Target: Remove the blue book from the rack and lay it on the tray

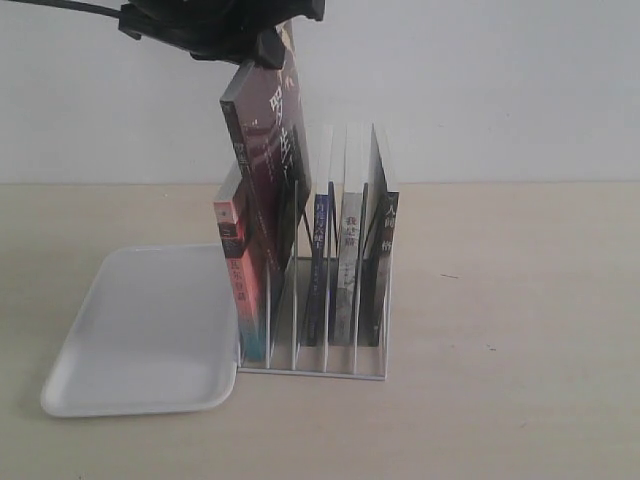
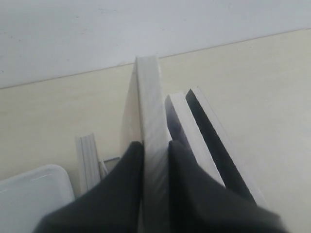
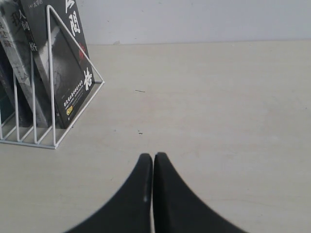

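Clamping the top edge of a dark book [image 1: 272, 140], the left end effector [image 1: 262, 48] sits at the upper edge of the exterior view. In the left wrist view its two black fingers [image 2: 127, 174] press against opposite faces of the book [image 2: 148, 97], parted only by the book's thickness, and the white page edge runs straight out from between them.

The book hangs directly below the end effector, raised well above its neighbours. It is tilted, with its top leaning toward the tray side. Its dark cover shows a white Chinese title. Its lower part drops between the wires of the rack [image 1: 310, 372], partly hidden by the pink-red book [image 1: 235, 270] in the leftmost slot. Three other books [image 1: 347, 250] stand upright in the slots to the right.

The tray [image 1: 130, 330] lies flat on the tabletop [image 1: 500, 300] just beside the rack's left side, below and to the left of the held book.

The right end effector [image 3: 153, 156] has its fingers pressed together and holds nothing. It is low over bare tabletop near one end of the rack [image 3: 51, 73].
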Controlling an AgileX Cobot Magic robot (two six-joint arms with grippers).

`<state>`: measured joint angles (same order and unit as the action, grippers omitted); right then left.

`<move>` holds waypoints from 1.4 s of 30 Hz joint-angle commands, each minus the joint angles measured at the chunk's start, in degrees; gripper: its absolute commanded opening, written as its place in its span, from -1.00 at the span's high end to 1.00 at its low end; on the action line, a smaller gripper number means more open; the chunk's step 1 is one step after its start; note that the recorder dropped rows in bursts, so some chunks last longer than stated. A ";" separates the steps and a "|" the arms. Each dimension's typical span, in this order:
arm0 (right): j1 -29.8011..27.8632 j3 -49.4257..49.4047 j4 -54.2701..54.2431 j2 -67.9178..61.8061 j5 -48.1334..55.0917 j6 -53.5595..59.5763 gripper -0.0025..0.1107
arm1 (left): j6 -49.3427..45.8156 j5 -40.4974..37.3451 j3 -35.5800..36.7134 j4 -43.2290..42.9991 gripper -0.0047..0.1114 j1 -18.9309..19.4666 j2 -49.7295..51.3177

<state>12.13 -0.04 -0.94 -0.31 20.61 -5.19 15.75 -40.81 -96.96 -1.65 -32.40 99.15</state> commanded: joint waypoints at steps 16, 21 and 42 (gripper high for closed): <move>-0.19 0.04 0.20 0.31 -0.28 0.21 0.96 | 0.52 3.21 -0.35 1.09 0.85 -0.28 8.38; -0.19 0.04 0.20 0.31 -0.28 0.21 0.96 | 0.52 3.34 -0.35 1.19 0.85 -0.28 10.25; -0.19 0.04 0.20 0.31 -0.28 0.21 0.96 | 0.41 1.62 -0.35 1.95 0.18 -0.28 7.67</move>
<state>12.13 -0.04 -0.94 -0.31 20.61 -5.19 15.75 -39.10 -96.96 -0.80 -32.40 109.19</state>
